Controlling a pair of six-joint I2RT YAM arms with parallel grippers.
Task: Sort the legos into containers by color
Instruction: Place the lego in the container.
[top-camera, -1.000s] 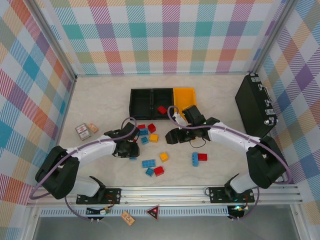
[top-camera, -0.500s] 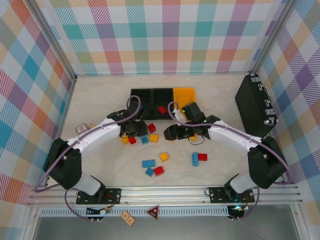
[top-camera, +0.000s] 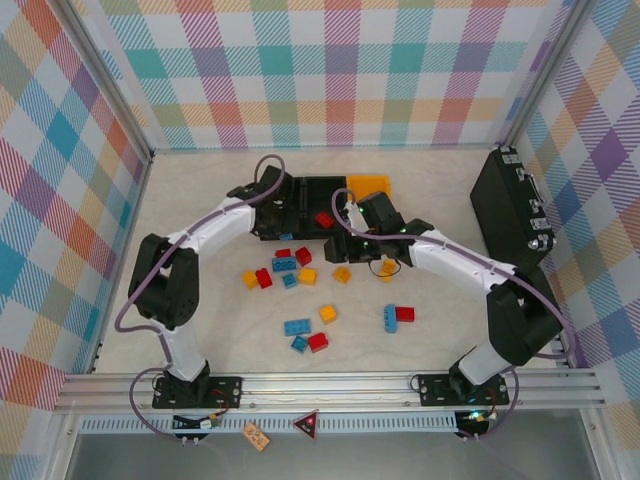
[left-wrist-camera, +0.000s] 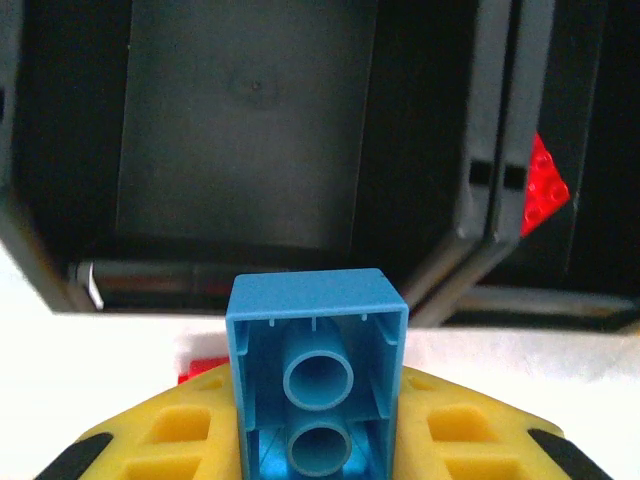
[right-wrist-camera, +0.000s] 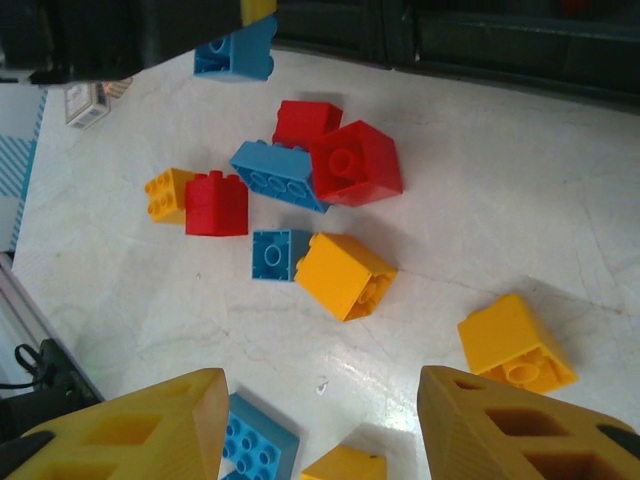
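We see the left jaws clenched on a blue lego (left-wrist-camera: 318, 370), its hollow underside facing the wrist camera, just above the near edge of the left black container (left-wrist-camera: 250, 120). A red lego (left-wrist-camera: 543, 190) lies in the middle black container (top-camera: 325, 192). The yellow-orange container (top-camera: 370, 185) ends the row at upper centre of the top view. The right jaws stand released, gripping nothing, above loose legos (right-wrist-camera: 343, 275), red, blue and yellow, scattered on the tabletop (right-wrist-camera: 480, 170).
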